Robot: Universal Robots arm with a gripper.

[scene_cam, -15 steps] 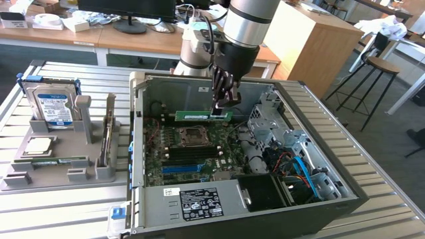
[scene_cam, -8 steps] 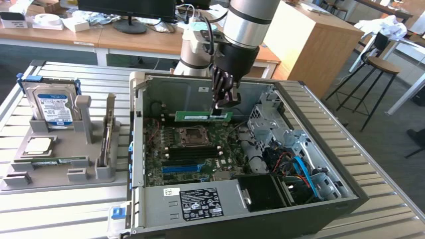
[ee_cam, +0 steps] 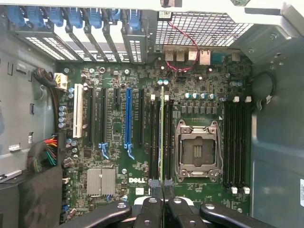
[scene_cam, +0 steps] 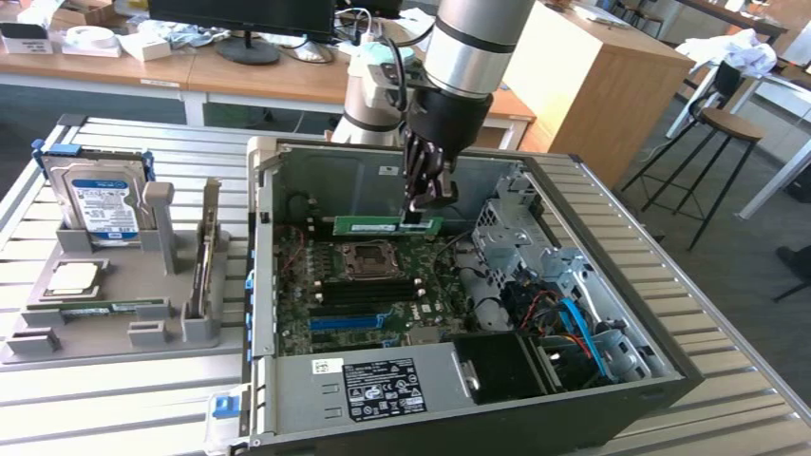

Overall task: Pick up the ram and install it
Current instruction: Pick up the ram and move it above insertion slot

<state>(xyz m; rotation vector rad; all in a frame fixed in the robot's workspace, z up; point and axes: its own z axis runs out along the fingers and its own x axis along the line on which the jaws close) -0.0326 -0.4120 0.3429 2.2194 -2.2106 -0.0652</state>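
Long, thin grn ram (scene_cam: pixel 374 226), horiz

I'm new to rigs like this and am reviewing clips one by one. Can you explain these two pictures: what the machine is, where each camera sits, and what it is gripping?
The machine is a single robot arm ending in a gripper, a two-fingered clamp. The exterior view comes from a camera off the arm, looking down at an open computer case on a slatted metal table. The wrist view comes from a camera on the arm's wrist, looking past the fingers onto the motherboard. The gripper is shut on the ram, a narrow green stick, held inside the case over the board. In the wrist view the ram appears edge-on, running along the long slots beside the processor socket. I cannot tell whether it touches them. On the exterior view's left, a grey holder carries a hard drive and a square processor chip.
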